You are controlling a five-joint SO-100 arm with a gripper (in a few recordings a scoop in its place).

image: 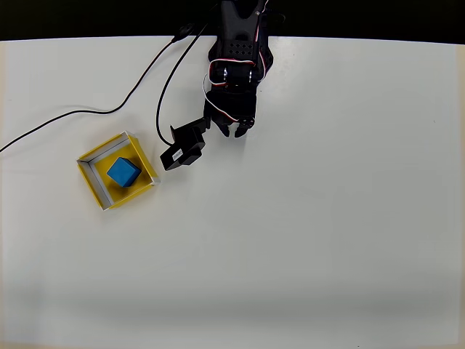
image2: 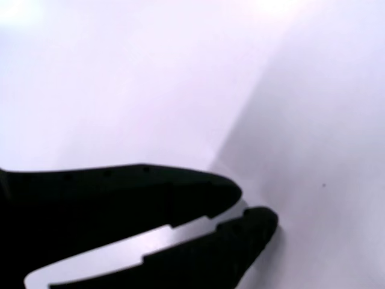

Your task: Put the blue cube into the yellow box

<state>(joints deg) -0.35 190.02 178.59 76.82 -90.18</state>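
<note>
Gripper [image: 234, 131] sits near the arm base at the top of the overhead view, and I read it as nearly closed with nothing in it: the wrist view shows the two dark fingers [image2: 150, 186] with only a thin sliver of light between them and no object there. Blue cube [image: 123, 172] is inside the yellow box [image: 93, 182], resting on the floor roughly centred, apart from the walls as far as I can tell. So I judge the placement done; what's left is at most parking the arm. Box is left of the gripper and well apart from it, with the black camera module [image: 183, 147] the closest part to its right wall. Cables [image: 109, 110] trail across the upper left of the surface [image: 327, 233], passing above the box. Everything right of and below the arm is open white surface, so I have plenty of room to move there; the far edge is just behind the arm base.
</note>
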